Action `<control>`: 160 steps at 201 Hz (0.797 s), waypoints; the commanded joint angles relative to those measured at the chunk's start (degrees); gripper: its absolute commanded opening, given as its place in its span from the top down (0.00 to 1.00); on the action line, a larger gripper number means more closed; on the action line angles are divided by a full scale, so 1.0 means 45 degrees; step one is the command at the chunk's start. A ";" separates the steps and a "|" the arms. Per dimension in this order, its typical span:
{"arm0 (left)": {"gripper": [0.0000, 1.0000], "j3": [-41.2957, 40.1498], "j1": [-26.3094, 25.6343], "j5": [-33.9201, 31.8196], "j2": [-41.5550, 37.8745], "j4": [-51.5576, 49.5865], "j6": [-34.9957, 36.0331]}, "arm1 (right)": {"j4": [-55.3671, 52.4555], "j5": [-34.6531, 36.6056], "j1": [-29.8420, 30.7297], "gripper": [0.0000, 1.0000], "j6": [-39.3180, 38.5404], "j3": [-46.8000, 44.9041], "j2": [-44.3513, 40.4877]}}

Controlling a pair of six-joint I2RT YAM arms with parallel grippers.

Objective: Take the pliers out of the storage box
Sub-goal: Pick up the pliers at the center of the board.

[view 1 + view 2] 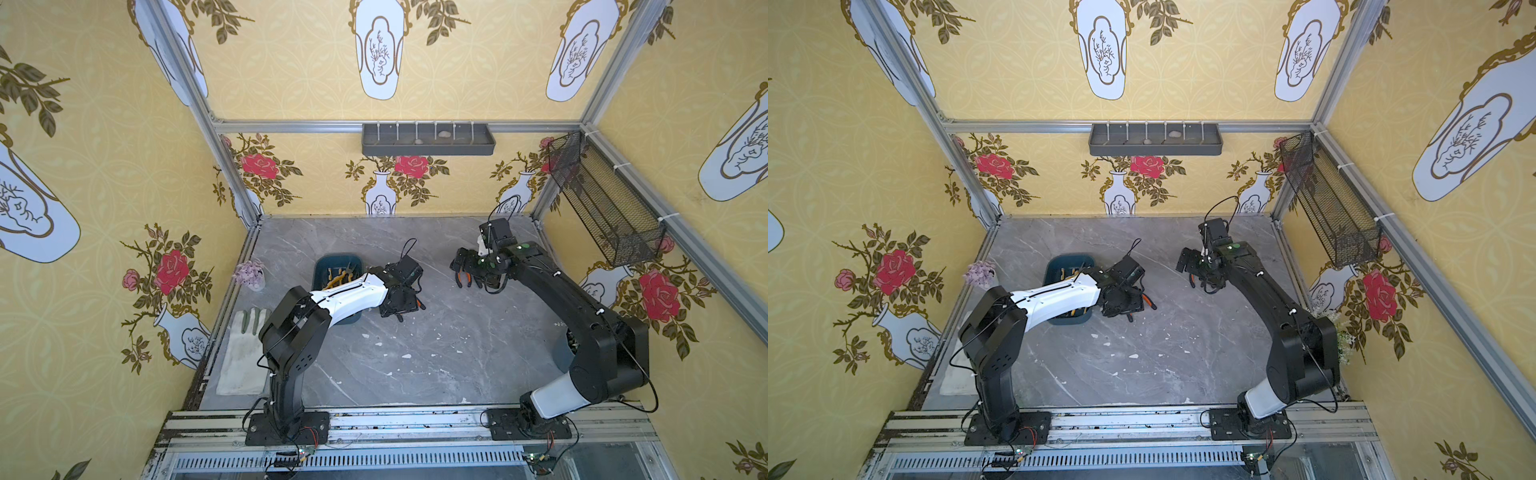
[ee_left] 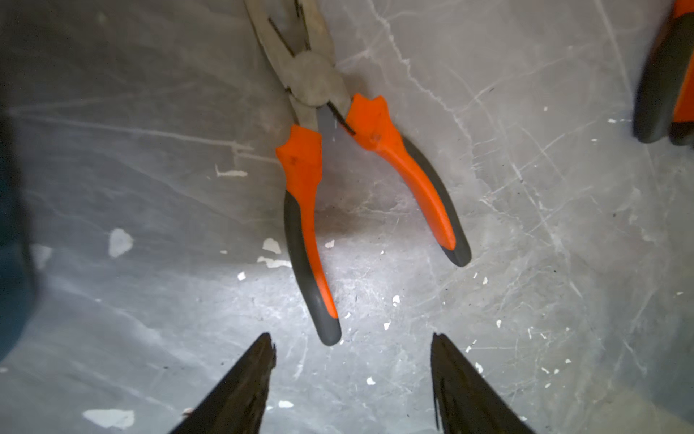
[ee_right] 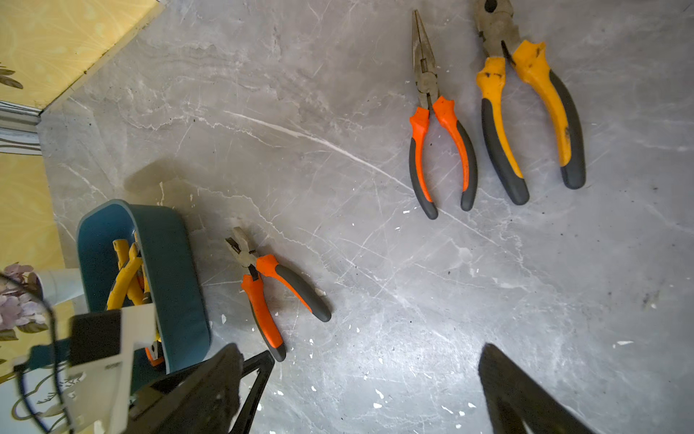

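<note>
The left gripper [image 2: 351, 336] and the right gripper [image 3: 358, 347] both gape empty, free to fetch: three pliers [image 3: 259, 297] lie out on the table [image 3: 338, 188], while yellow-handled ones [image 3: 122, 278], count unclear, sit in the storage box [image 3: 169, 263].

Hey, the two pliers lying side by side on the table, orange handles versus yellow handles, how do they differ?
The orange-handled pliers have a long, thin, pointed nose; the yellow-handled pliers have a short, broad head. The yellow-handled pliers look longer and thicker than the orange-handled pliers. Both lie flat on the grey table, handles slightly spread, with dark grey grips.
</note>
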 commanded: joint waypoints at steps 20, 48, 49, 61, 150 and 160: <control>0.35 0.0452 -0.0018 0.1145 0.0955 -0.0716 -0.1656 | 0.1083 -0.0619 -0.0368 0.17 -0.0145 -0.0551 -0.0462; 0.35 0.0487 -0.0018 0.0673 0.1167 -0.1036 -0.1546 | 0.1347 -0.1250 -0.0368 0.18 -0.0590 -0.0703 -0.0322; 0.35 0.0472 -0.0018 0.0625 0.1160 -0.1043 -0.1533 | 0.1355 -0.1274 -0.0368 0.18 -0.0605 -0.0705 -0.0314; 0.35 0.0235 0.0046 0.0209 0.1063 -0.0961 -0.1418 | 0.1444 -0.1570 -0.0334 0.20 -0.0912 -0.0715 -0.0078; 0.33 -0.1700 0.3019 -0.0037 -0.4034 -0.0175 0.1858 | -0.1076 0.1322 0.3935 0.15 -0.2738 0.3304 0.5189; 0.32 -0.2129 0.3710 0.0344 -0.4561 -0.0115 0.2198 | -0.1399 0.1539 0.4247 0.13 -0.2804 0.4021 0.5926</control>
